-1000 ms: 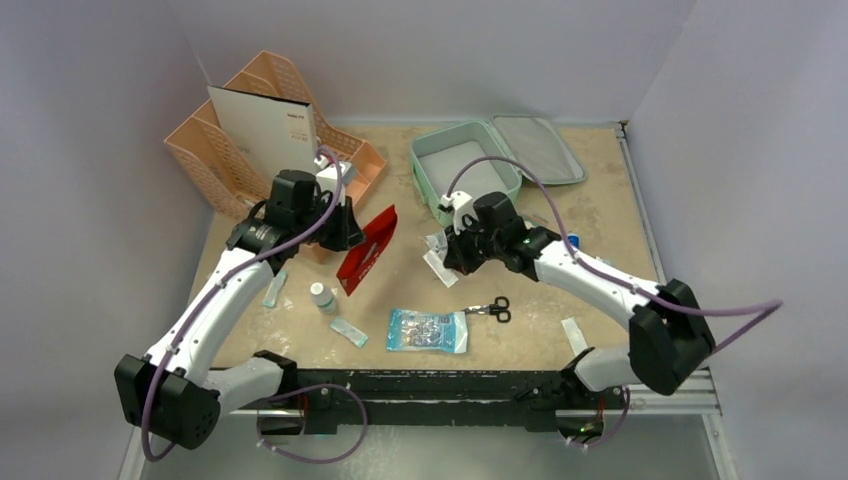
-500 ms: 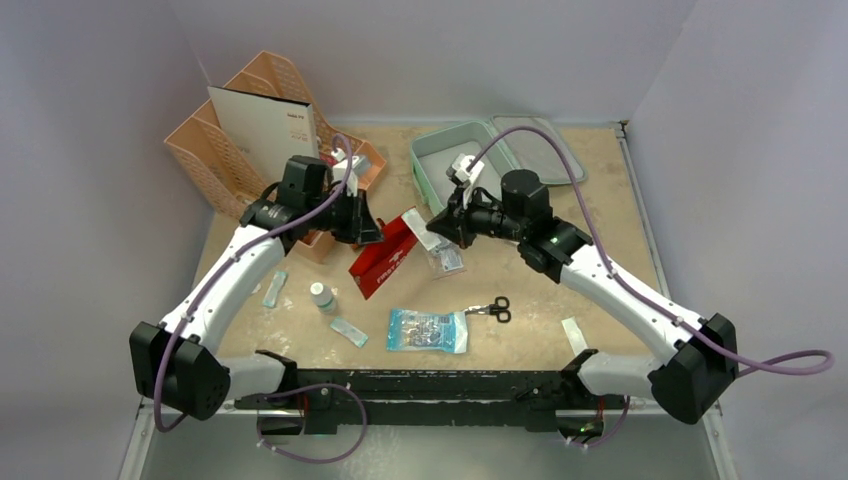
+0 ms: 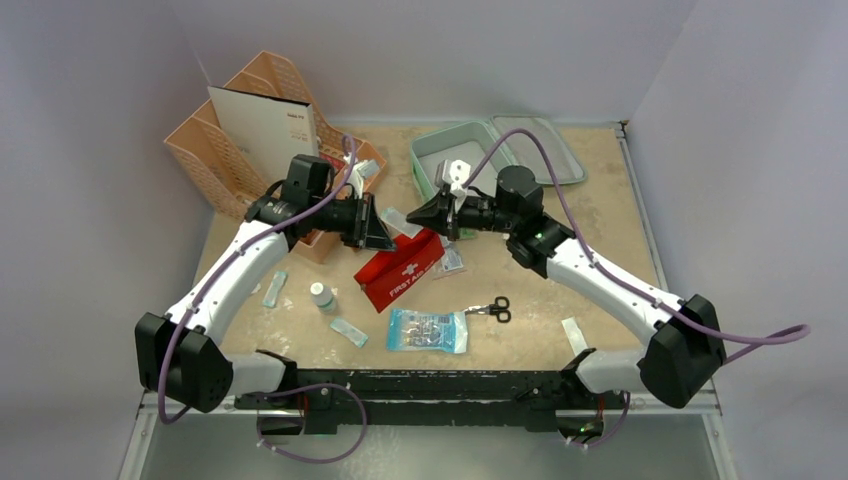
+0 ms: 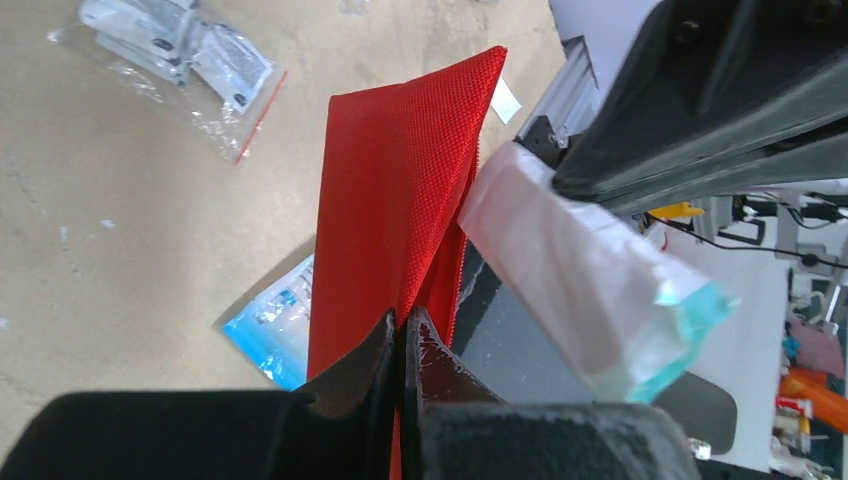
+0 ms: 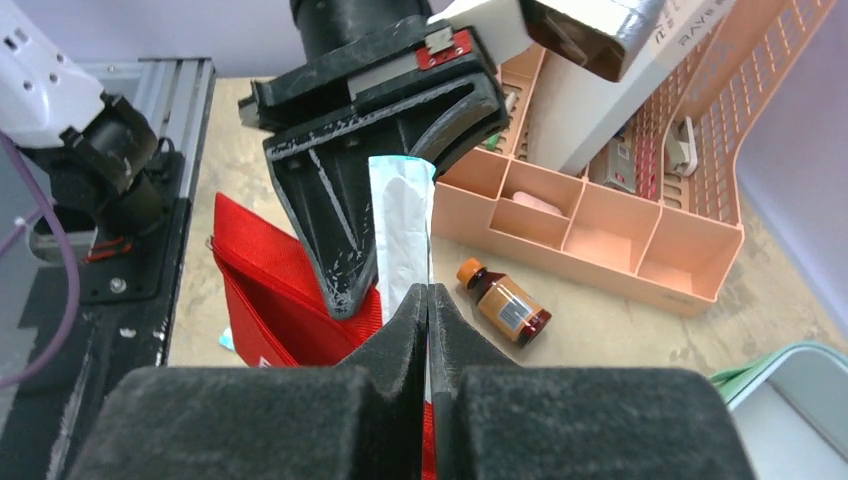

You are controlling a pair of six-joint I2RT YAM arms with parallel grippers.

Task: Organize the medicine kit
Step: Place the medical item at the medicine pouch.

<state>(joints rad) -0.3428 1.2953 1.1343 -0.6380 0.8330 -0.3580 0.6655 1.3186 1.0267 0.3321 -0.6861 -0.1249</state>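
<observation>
beyond right gripper (image 3: 413,212): medicine kit (image 3: 425,152) | right gripper pinching white packet (image 5: 400,225) | left gripper (image 4: 403,332) pinching red pouch (image 4: 390,200)

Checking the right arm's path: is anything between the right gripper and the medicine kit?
Nothing visible. The medicine kit lies open close beside the right gripper, which is shut on a white packet. The red pouch, held by the left gripper, is on the other side.
</observation>
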